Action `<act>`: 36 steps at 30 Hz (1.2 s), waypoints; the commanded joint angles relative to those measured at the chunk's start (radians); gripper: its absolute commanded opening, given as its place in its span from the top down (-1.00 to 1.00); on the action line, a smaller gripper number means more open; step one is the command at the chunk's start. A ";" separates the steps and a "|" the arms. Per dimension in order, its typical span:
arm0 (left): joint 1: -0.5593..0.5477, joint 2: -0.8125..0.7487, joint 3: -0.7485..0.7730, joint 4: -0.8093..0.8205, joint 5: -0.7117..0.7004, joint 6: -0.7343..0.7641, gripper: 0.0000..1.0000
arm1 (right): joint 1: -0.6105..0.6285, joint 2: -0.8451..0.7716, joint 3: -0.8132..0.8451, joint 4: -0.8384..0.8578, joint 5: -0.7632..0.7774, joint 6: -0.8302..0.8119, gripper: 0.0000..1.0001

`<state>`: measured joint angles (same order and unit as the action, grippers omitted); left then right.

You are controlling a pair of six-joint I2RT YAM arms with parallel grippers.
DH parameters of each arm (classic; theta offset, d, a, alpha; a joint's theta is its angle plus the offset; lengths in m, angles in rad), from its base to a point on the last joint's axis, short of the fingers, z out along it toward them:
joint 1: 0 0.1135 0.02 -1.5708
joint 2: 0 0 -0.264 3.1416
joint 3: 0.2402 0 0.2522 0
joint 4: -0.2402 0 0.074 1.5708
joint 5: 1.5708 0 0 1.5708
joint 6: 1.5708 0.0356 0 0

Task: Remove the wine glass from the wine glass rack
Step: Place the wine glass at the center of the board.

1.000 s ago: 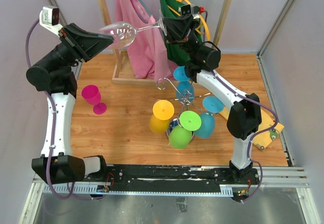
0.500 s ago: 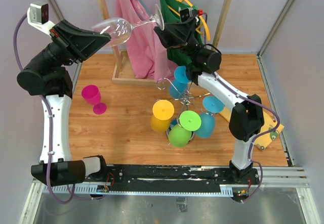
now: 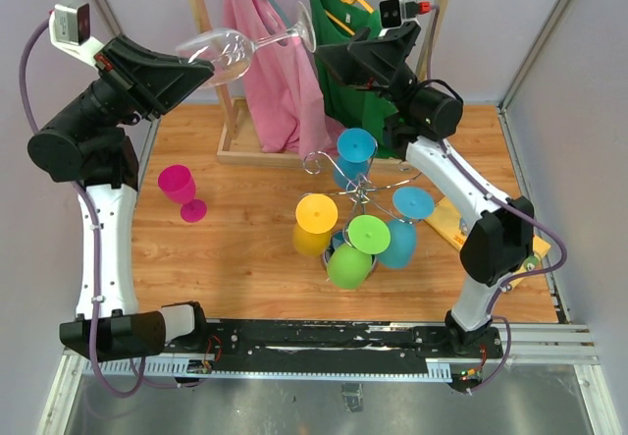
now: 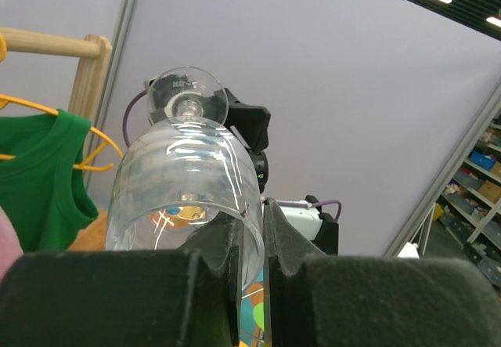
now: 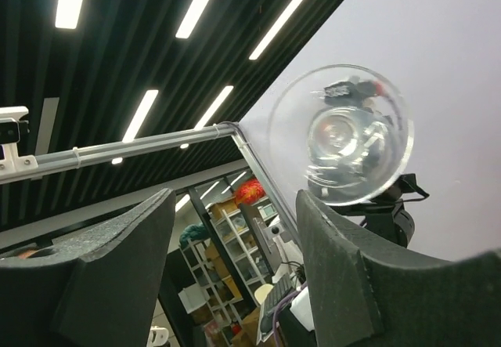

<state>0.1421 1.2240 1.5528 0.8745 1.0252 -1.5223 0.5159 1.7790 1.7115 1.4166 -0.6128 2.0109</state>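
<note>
**A:** Start big: the table (image 3: 245, 248), and on it the wine glass rack (image 3: 359, 197), sitting well below both grippers. Coloured glasses (image 3: 368, 234) hang upside down from its chrome arms.

**B:** And the one that counts?

**A:** The clear wine glass (image 3: 245, 47) is nowhere near the rack. It's up high, lying almost level, and the left gripper (image 3: 208, 66) has it. The wrist view shows the fingers pinched narrow on the bowl's rim, one inside and one outside, with the stem pointing straight away from them.

**B:** What about the right gripper (image 3: 322, 57)?

**A:** It's at the far end of the glass, right beside the foot, with its fingers spread wide. From its own camera the round foot (image 5: 340, 135) floats just beyond the fingertips, not pinched by anything I can see. So one arm carries the glass.

**B:** Job done, then?

**A:** I'd call the main part done — the glass is off the rack and clear of every wire arm. What's left, by my reckoning, is getting it down safely. A magenta glass (image 3: 180, 185) stands upright on the table below the left gripper, apart from the rack, and that looks a likely neighbourhood for it.

**B:** A rim pinch on thin glass — go gently.
</note>
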 commanded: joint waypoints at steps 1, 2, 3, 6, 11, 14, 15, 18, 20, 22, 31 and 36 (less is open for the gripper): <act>0.005 -0.020 -0.035 -0.066 -0.011 0.093 1.00 | -0.029 -0.064 -0.019 0.009 -0.062 -0.046 -0.29; 0.004 -0.028 -0.047 -0.113 -0.008 0.142 1.00 | -0.039 -0.076 -0.031 -0.009 -0.074 -0.065 -0.29; 0.004 -0.037 -0.057 -0.191 -0.006 0.201 0.99 | -0.049 -0.098 -0.050 -0.045 -0.095 -0.092 -0.28; 0.005 -0.069 -0.069 -0.534 -0.022 0.476 0.99 | -0.096 -0.203 -0.111 -0.300 -0.203 -0.258 -0.27; 0.004 -0.081 0.025 -1.099 -0.138 0.984 0.99 | -0.167 -0.374 -0.083 -1.001 -0.305 -0.740 -0.34; 0.003 -0.029 0.135 -1.380 -0.153 1.180 0.99 | -0.199 -0.430 0.001 -1.374 -0.273 -1.023 -0.57; 0.003 -0.007 0.167 -1.464 -0.152 1.225 0.99 | -0.213 -0.445 0.015 -1.453 -0.257 -1.072 -0.64; 0.002 0.038 0.214 -1.671 -0.185 1.332 0.99 | -0.263 -0.491 0.009 -1.578 -0.213 -1.146 -0.97; -0.015 0.041 0.212 -1.747 -0.239 1.390 0.99 | -0.299 -0.524 -0.005 -1.640 -0.182 -1.182 -0.97; -0.052 0.036 0.204 -1.799 -0.334 1.445 0.99 | -0.322 -0.548 -0.008 -1.706 -0.148 -1.222 -0.97; -0.160 0.093 0.088 -1.962 -0.626 1.566 0.99 | -0.344 -0.567 0.109 -2.123 0.130 -1.443 -0.97; -0.201 0.151 0.046 -1.971 -0.721 1.591 0.99 | -0.344 -0.559 0.147 -2.238 0.254 -1.486 -0.97</act>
<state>-0.0341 1.3472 1.6157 -1.0840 0.4042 0.0147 0.1864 1.2232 1.8156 -0.6685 -0.5037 0.6147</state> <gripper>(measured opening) 0.121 0.985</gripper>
